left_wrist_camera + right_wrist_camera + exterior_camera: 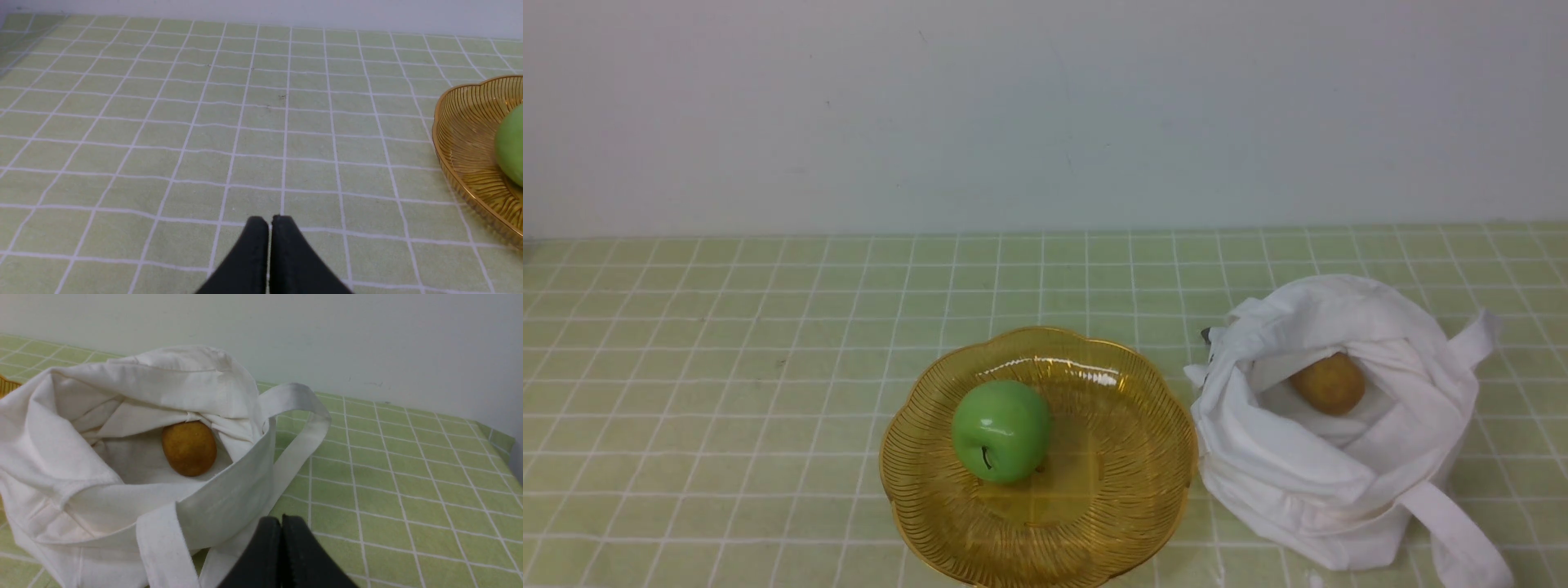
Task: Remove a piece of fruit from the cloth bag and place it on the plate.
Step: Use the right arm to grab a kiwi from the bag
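Probably a lab test bench, not a home: a green checked tablecloth (pixel 727 367) runs to a plain white wall (pixel 1013 106).

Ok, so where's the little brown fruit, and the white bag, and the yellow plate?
little brown fruit (pixel 1328 384), front view, middle of its skin
white bag (pixel 1282 474), front view, its near fabric wall
yellow plate (pixel 1127 482), front view, bare ribbed part inside the rim

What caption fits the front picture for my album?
A green apple sits on the yellow plate, and a brown fruit lies inside the white cloth bag.
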Controlling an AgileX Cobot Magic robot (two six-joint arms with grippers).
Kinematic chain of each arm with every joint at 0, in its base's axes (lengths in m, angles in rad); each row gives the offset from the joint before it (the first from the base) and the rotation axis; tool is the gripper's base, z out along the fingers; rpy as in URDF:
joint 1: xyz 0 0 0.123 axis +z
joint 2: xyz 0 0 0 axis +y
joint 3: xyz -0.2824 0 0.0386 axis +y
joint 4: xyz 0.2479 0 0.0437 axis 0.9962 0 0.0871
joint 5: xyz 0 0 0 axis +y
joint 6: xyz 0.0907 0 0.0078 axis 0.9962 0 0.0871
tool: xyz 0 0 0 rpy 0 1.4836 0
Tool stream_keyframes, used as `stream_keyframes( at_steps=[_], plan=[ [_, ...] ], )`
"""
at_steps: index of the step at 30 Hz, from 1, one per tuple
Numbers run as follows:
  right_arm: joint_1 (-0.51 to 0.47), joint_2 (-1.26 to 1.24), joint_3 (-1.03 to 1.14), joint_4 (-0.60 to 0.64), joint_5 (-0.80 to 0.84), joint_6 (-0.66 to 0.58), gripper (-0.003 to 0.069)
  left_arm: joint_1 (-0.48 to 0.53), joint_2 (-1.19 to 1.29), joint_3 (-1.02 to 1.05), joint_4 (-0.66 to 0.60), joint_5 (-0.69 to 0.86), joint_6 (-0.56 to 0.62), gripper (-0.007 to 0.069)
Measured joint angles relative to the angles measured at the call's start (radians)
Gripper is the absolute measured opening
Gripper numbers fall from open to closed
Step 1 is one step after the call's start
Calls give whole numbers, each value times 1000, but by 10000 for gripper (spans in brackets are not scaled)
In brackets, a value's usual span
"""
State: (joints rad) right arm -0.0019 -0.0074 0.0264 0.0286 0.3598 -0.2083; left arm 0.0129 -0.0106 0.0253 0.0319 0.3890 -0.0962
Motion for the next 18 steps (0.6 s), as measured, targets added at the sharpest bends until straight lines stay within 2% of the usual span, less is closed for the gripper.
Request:
stream_keyframes(
  at_steps=[14,18],
  plan=[
    [0,0,0,12,0,13,-15,0,0,0,0,0,0,-8],
    [0,0,1,204,-12,126,-15,0,0,0,0,0,0,-8]
  ],
)
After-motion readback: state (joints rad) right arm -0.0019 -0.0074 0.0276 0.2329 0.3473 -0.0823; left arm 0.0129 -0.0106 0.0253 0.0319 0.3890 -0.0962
